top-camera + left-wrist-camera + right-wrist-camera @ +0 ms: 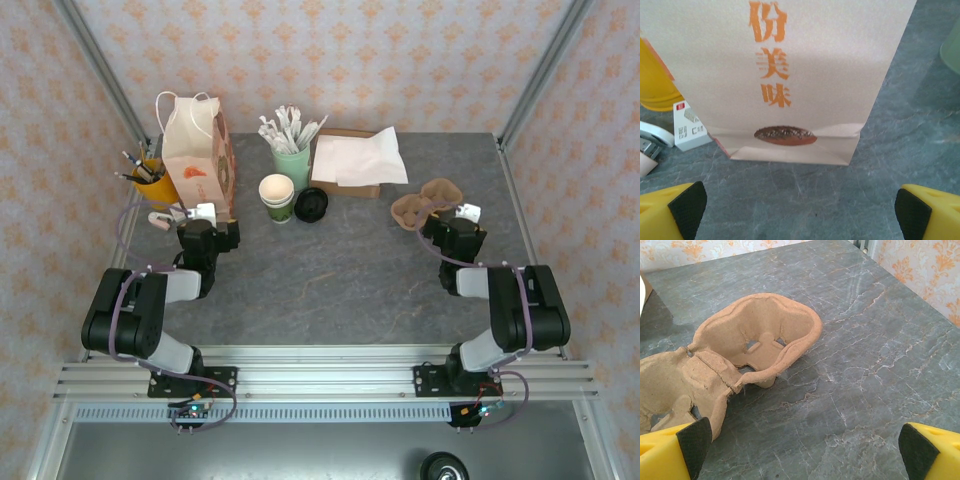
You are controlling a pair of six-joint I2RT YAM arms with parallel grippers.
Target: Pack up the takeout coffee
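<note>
The takeout coffee's dark green cup (278, 199), cream inside and uncovered, stands at the table's back middle. Its round black lid (311, 205) lies flat just right of it. My left gripper (205, 224) is open low over the table, facing the base of a white paper bag (196, 152) with orange print. In the left wrist view the gripper (800, 210) holds nothing and the bag (785, 75) stands a short way ahead. My right gripper (455, 226) is open beside a brown pulp cup carrier (425, 205). The right wrist view has the gripper (802, 450) over bare table, carrier (740, 347) to its left.
A pale green cup of wrapped sticks (292, 158) and a box topped with white napkins (355, 160) stand at the back. A yellow pen cup (152, 182), a small white box (687, 127) and a white stapler-like item (650, 142) sit left of the bag.
</note>
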